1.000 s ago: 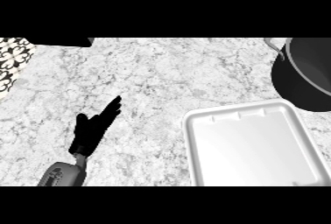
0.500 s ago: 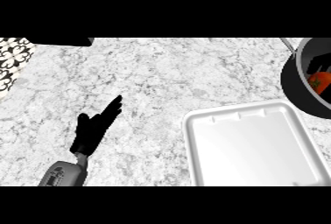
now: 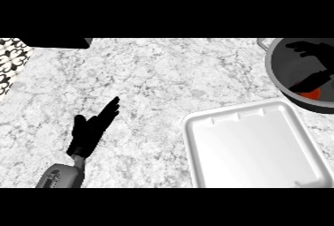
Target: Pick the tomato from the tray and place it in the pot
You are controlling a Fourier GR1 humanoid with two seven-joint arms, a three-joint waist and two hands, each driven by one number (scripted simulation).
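Your left hand [image 3: 91,130] lies over the marble counter [image 3: 169,75] at the view's lower left, fingers straight and together, holding nothing; it sits where it sat a second ago, resting. To its right, near the lower edge, the white tray [image 3: 251,148] is bare, so the pick is done. Past the tray's far corner stands the dark pot [image 3: 277,75], and here is the change: a second ago the pot showed nothing inside, half a second ago a spot of red appeared at its rim, and now your right hand [image 3: 313,50] shows inside the pot's mouth, dark against the dark wall. Just below that hand, the tomato [image 3: 313,93] shows as a red patch low in the pot, partly covered by a dark shape. You cannot tell from this view whether the right hand's fingers are curled on the tomato or already spread; the shapes merge. Judged from where the tomato sits, the placing is at or near its end, with only release and withdrawal of your right hand to confirm.
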